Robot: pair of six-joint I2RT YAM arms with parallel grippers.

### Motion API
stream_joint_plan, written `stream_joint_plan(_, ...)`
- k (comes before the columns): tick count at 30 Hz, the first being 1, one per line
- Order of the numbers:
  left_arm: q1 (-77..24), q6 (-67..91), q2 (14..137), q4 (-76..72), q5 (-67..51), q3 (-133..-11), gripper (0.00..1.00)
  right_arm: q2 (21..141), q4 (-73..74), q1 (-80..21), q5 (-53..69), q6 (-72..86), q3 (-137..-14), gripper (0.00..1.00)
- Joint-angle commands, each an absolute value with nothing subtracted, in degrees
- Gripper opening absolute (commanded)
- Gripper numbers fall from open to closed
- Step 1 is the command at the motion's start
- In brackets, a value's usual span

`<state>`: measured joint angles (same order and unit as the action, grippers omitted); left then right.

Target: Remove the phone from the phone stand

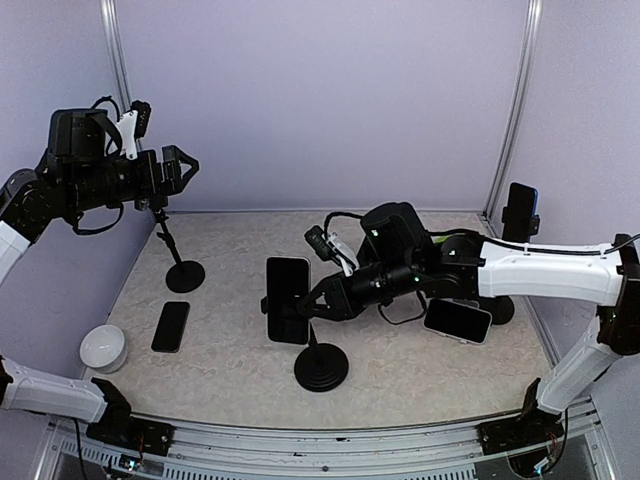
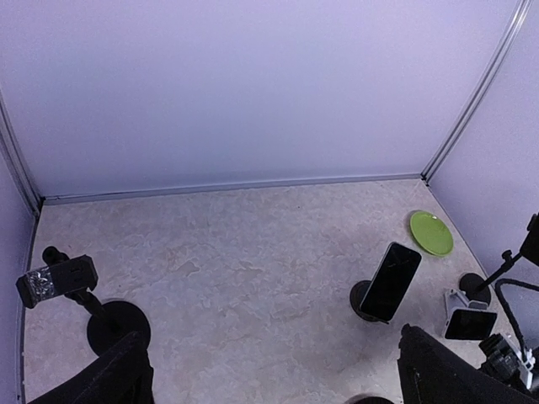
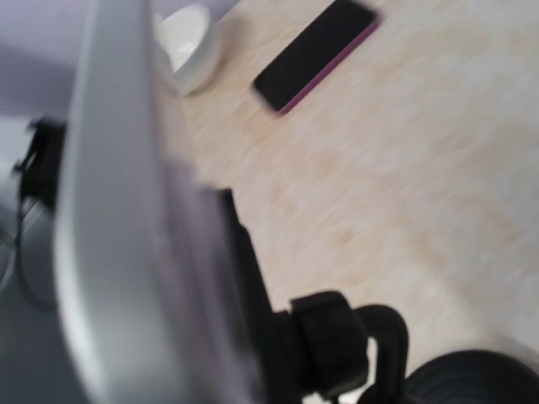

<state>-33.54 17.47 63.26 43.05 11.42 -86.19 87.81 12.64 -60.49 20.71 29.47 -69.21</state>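
Phone (image 1: 288, 300) upright in stand (image 1: 321, 367); right jaws at its edge, grip impossible to tell; left jaws spread wide, well away.

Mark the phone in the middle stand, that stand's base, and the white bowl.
phone (image 1: 288, 298): top external view, centre of its dark screen.
stand base (image 1: 321, 368): top external view, top of the round black disc.
white bowl (image 1: 103, 346): top external view, middle of its white body.
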Motion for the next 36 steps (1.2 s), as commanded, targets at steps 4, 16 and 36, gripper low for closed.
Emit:
stream_joint_plan(4,-34.9,16.0,63.0,41.0,11.0,-87.1,0.99,90.4,1.5,-54.3,19.3,30.1,-75.1,0.00)
stream_joint_plan(16,-49.8,21.5,69.8,40.3,15.1,-82.2,0.99,95.0,-4.7,-50.5,21.5,33.3,-74.9,0.00)
stream_joint_plan(36,-59.7,29.4,79.1,17.0,17.1,-61.5,0.99,93.2,-6.7,-50.2,24.1,40.4,-69.6,0.00)
